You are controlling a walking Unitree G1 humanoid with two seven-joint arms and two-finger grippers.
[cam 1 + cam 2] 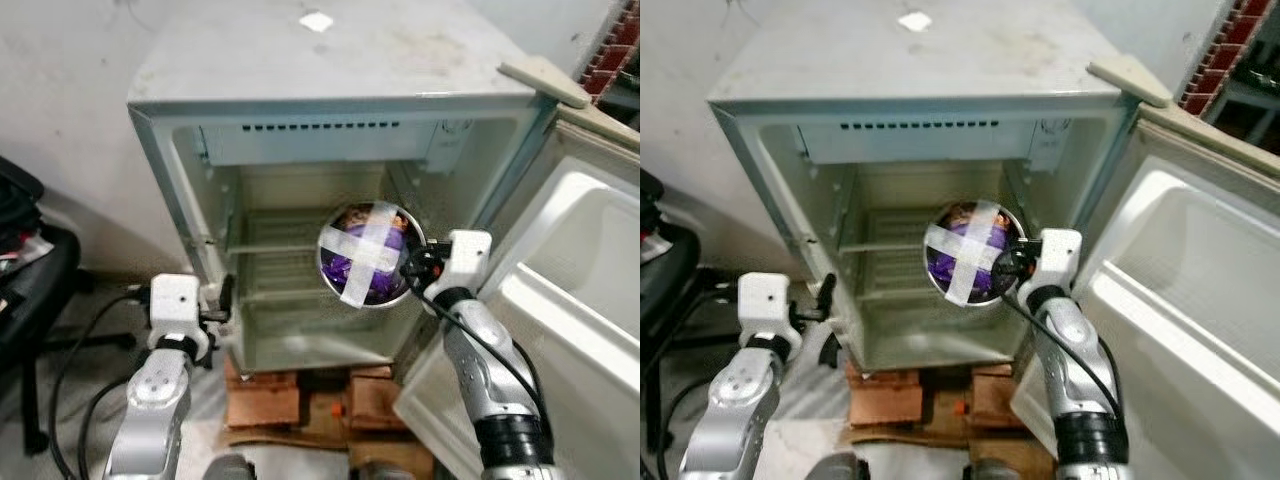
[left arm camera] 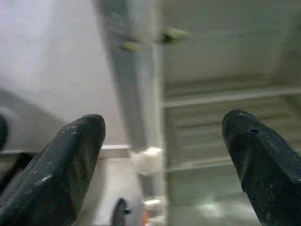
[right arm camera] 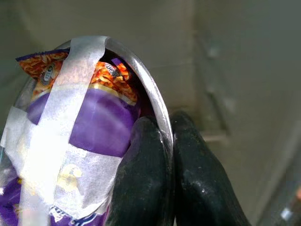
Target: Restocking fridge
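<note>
Holding a taped bowl at the open fridge

Pinching the rim of a metal bowl [image 1: 367, 254], the right gripper [image 1: 412, 268] holds it tilted before the fridge [image 1: 330, 190] opening; white tape crosses purple packets inside. The left gripper [image 2: 162, 155], fingers spread, hangs near the fridge's left wall. The door [image 1: 575, 290] stands open on the right.

The right arm is reaching forward and up, its wrist bent inward, and the right hand [image 1: 408, 268] is pinching a rim between its two black fingers [image 3: 143, 179], one finger lying on each side, pressed close together. The left arm is extending forward at a lower level, elbow bent, its white wrist block raised. The left hand [image 2: 164, 155] is holding nothing, its two black fingers [image 2: 70, 155] spreading well apart with a wide gap between them.
</note>
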